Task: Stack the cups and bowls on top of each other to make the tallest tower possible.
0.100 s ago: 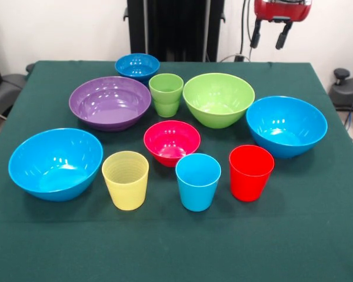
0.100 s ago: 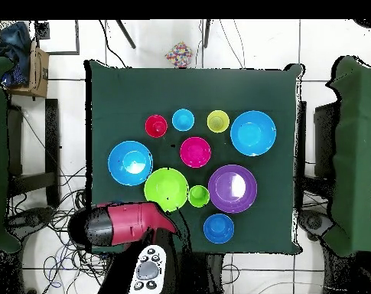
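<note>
Fingers [image 1: 271, 34] hang apart and empty, high above the tabletop's [image 1: 317, 235] far edge behind the lime bowl [image 1: 218, 98], evidently parked clear so every piece stays reachable. All cups and bowls sit upright and separate: green cup [image 1: 166, 94] between purple bowl [image 1: 109, 102] and lime bowl, pink-red bowl [image 1: 172, 141] central, with yellow [image 1: 125, 180], blue [image 1: 197, 181] and red [image 1: 250, 172] cups in the front row. No tower is begun.
</note>
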### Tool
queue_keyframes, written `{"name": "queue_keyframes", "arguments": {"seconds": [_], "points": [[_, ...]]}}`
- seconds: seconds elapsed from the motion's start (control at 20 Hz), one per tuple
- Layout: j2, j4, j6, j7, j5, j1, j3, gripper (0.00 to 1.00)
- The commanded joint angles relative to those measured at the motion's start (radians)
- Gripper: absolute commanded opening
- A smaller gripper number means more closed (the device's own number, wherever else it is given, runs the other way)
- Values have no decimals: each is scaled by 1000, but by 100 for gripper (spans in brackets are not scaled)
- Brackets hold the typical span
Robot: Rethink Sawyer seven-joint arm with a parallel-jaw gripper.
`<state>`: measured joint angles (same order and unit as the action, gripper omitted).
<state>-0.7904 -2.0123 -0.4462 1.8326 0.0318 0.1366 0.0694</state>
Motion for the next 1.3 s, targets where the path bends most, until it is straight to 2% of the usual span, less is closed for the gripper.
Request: {"name": "queue_keyframes", "arguments": {"seconds": [0.05, 1.3], "points": [[31, -51, 65, 145, -1, -15, -45, 100], [35, -67, 76, 145, -3, -22, -53, 100]]}}
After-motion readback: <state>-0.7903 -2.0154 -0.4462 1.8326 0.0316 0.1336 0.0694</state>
